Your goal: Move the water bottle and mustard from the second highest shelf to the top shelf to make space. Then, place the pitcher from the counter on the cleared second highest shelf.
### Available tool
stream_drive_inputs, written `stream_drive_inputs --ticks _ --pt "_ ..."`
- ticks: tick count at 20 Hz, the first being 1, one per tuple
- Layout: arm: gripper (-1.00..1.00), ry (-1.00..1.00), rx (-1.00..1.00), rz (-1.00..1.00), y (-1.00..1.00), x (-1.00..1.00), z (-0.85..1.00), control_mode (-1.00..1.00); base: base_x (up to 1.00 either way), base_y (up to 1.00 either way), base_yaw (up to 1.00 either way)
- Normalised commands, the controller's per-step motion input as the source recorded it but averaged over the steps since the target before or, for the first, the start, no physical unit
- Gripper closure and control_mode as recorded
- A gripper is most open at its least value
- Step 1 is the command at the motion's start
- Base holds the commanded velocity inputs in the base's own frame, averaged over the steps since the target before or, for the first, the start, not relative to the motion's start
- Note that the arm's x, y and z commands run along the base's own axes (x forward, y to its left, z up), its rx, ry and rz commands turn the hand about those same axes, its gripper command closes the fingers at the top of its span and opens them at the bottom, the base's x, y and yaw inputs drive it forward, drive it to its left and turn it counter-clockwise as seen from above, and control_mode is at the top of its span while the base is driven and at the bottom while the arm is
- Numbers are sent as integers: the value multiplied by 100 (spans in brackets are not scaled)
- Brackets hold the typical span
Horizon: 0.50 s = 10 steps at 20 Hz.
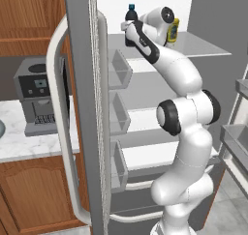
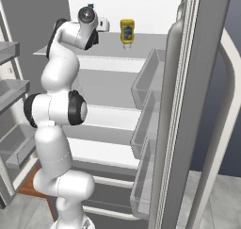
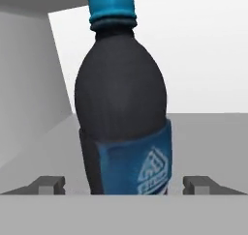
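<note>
Bottle: upright on top shelf, between spread fingers, clear of both. Mustard: same shelf, beside it.

Matt dark plastic water bottle

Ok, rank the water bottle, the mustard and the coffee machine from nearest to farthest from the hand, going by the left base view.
1. Water bottle: right at the hand, standing between its open fingers on the top shelf.
2. Mustard: further right on the same shelf, partly behind the arm.
3. Coffee machine: far left and lower, on the counter beyond the fridge door.
</note>
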Motion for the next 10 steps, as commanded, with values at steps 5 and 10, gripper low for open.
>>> stream_drive_inputs --ticks 5,10 --pt "-100 0 0 -1 0 0 0 -100 0 0 0" --pt "-100 0 -1 0 0 -10 -2 -100 0 0 0"
